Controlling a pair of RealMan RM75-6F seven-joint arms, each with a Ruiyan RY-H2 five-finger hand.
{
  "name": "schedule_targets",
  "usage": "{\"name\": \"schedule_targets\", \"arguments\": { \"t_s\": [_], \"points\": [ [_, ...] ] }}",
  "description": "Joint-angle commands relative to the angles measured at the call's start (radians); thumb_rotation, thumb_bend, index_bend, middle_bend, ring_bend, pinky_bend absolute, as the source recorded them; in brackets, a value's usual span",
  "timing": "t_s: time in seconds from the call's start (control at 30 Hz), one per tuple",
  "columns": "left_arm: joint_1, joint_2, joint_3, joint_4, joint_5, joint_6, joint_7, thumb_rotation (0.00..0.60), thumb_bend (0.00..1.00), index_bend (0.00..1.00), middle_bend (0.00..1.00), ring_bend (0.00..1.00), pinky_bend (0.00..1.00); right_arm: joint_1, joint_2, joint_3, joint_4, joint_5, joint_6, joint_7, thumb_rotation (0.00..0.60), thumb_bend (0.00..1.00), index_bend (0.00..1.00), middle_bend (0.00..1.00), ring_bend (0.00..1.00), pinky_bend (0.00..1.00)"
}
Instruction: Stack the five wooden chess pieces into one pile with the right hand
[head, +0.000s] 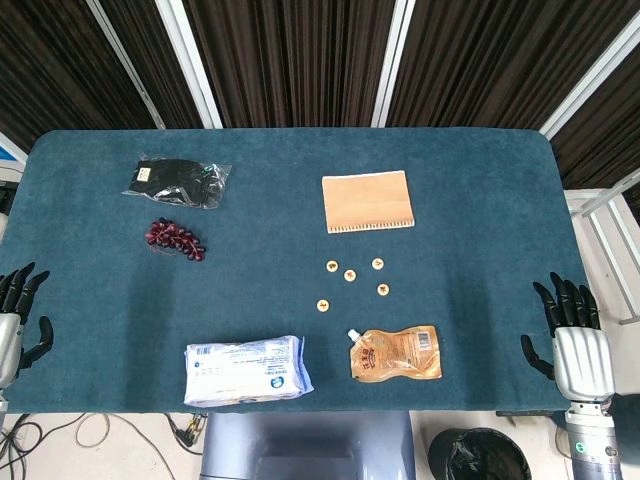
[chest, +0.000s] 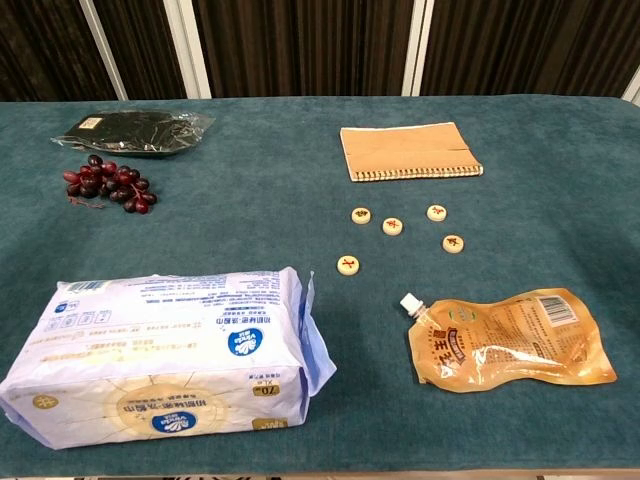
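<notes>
Five small round wooden chess pieces, flat pale discs with dark red marks on top, lie loose and apart from one another on the teal cloth-covered table, a little right of its middle; none is stacked. Four sit in a loose cluster, and the fifth lies a bit nearer the front edge and to the left. Just behind them is a tan notebook with a spiral binding along its near edge. In front of them lies a glossy orange spouted pouch, crinkled, with a white cap pointing toward the discs. To the left of the pouch is a soft white and blue plastic pack of tissues. Farther back on the left are a bunch of dark red grapes and a black item in a clear plastic bag; its contents are hard to make out. The right hand hovers at the table's right front edge, fingers spread, holding nothing. The left hand is at the left edge, partly cut off, fingers apart and empty. Neither hand shows in the chest view.
</notes>
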Motion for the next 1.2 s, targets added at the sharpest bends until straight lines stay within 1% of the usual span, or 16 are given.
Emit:
{"name": "schedule_targets", "arguments": {
  "t_s": [0.03,0.3,0.77,1.07,1.2],
  "points": [
    [0.0,0.0,0.001,0.0,0.001,0.0,0.001,0.6,0.62,0.13,0.0,0.0,0.0,0.0,0.0,-0.001,0.0,-0.002,0.0,0.001,0.6,0.41,0.13,0.0,0.0,0.0],
    [0.003,0.001,0.004,-0.003,0.009,0.007,0.006,0.6,0.62,0.13,0.0,0.0,0.0,0.0,-0.002,-0.002,0.0,-0.006,0.003,-0.001,0.6,0.41,0.13,0.0,0.0,0.0],
    [0.005,0.002,0.004,-0.006,0.006,0.009,0.005,0.6,0.62,0.13,0.0,0.0,0.0,0.003,0.005,-0.007,0.007,-0.015,-0.005,0.047,0.6,0.41,0.12,0.0,0.0,0.0],
    [0.005,0.001,0.002,-0.01,-0.001,0.006,0.007,0.6,0.62,0.13,0.0,0.0,0.0,0.009,0.014,-0.01,-0.001,-0.005,-0.029,0.095,0.6,0.41,0.12,0.0,0.0,0.0],
    [0.006,0.0,0.001,-0.012,-0.003,0.008,0.009,0.6,0.62,0.13,0.0,0.0,0.0,0.026,0.029,-0.014,-0.015,-0.005,-0.069,0.129,0.6,0.41,0.12,0.0,0.0,0.0]
  ]
}}
